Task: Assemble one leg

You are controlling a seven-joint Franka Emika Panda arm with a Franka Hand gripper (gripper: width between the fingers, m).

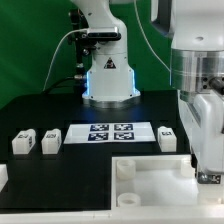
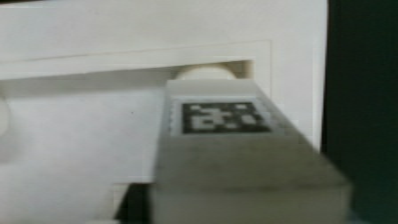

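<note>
Since the leg [image 2: 222, 135] has its tag toward the wrist camera and the rounded socket [image 2: 208, 72] of the large white square piece [image 1: 158, 186] shows just past its far end, the step in hand looks like seating the leg in that corner. To do it well, I would line the leg's end squarely over the socket before lowering. I would then keep it upright and press and turn gently, so it does not jam on the rim. The end effector [image 1: 207, 176] appears to be letting go of the leg, which runs straight out from it, though the fingers are hidden in the wrist view. In the exterior view the end effector hangs over the square piece at about four o'clock from the marker board [image 1: 110, 133]. Spare legs [image 1: 49, 141] lie on the worktop [image 1: 70, 195] at nine and three o'clock of that board.
</note>
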